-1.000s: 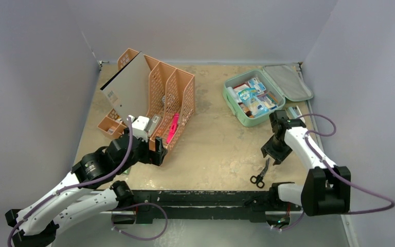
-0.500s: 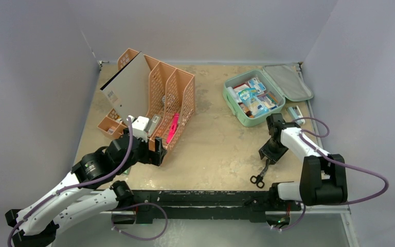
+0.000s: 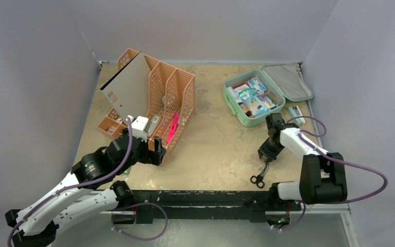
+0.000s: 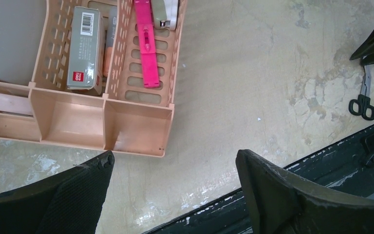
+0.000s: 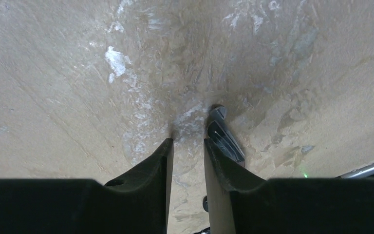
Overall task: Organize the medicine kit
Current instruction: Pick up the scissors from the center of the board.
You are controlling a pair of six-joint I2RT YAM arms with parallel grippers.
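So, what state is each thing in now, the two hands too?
medicine kit, open, lid laid back, full of packets.
scissors, blades shut, flat on the table.
left hand, wide open, empty.
right hand, fingers a narrow gap apart, low at the scissors' blades.

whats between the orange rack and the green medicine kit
Nothing: only bare, stained table lies between the orange rack and the medicine kit, as the top external view shows.

Even diffuse light; soft shadows; faint glare on tabletop (image 3: 221, 149).
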